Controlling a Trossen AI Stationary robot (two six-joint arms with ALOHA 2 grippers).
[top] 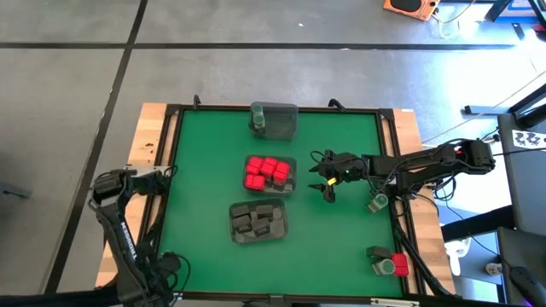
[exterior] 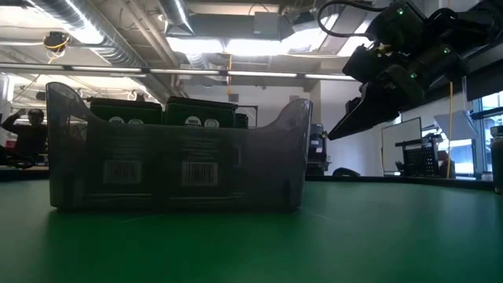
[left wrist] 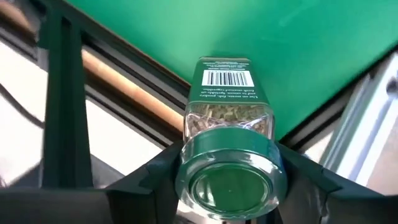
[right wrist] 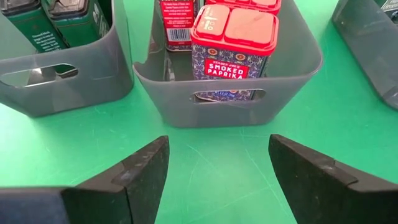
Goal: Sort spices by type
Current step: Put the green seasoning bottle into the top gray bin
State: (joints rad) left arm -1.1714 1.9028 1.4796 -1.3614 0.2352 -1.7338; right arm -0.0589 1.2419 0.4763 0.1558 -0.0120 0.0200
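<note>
A green-lidded spice jar [left wrist: 229,118] with dried herbs stands between the fingers of my left gripper [left wrist: 230,182], over the green mat by the table's near left corner [top: 166,263]; the arm hides the jar in the high view. My right gripper [top: 328,183] hovers open right of the tray of red tins [top: 270,174], facing it [right wrist: 217,165]. A near tray [top: 258,222] holds dark blocks. A far tray [top: 277,119] holds two green jars [top: 258,119]. My left gripper has the jar's green lid [left wrist: 186,163] between its two fingers, one on each side of the lid. The fingers come from above, pointing steeply down. The jar points away below them, base toward the mat; whether the base rests there I cannot tell.
Loose spices lie at the table's right: a jar [top: 378,203] under the right arm, and a dark block [top: 376,253], a green jar [top: 386,267] and a red tin [top: 399,265] near the right front corner. A dark frame [left wrist: 62,93] borders the mat.
</note>
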